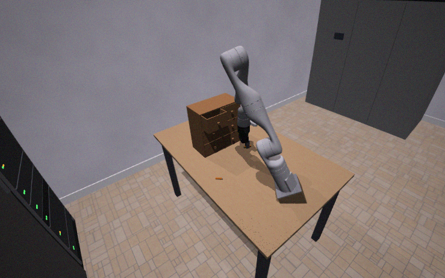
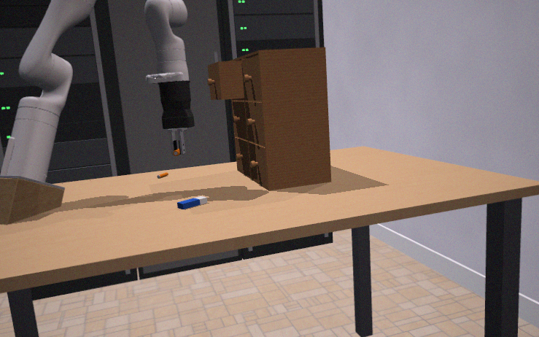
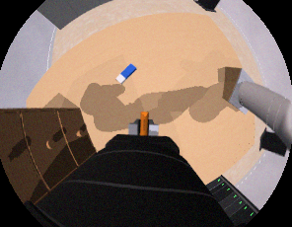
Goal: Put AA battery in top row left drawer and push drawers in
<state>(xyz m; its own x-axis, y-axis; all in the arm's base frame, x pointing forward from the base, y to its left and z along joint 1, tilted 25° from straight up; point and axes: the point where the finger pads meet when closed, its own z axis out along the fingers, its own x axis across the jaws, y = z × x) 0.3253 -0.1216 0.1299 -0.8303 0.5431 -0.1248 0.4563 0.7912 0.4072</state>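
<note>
The brown small chest stands at the table's back edge; it also shows in the exterior view (image 2: 281, 117) and at the left of the wrist view (image 3: 41, 146). One top-row drawer (image 1: 213, 115) (image 2: 225, 79) is pulled out part way. My gripper (image 2: 178, 147) points straight down in front of the chest, well above the table and below the open drawer's level. It is shut on a small orange battery (image 2: 176, 151), held level, which shows between the fingertips in the wrist view (image 3: 145, 121).
A second small orange cylinder (image 2: 162, 174) (image 1: 218, 178) lies on the table toward the left edge. A blue and white block (image 2: 192, 202) (image 3: 126, 73) lies in front of the chest. The arm's base (image 1: 288, 191) stands near the table's right side.
</note>
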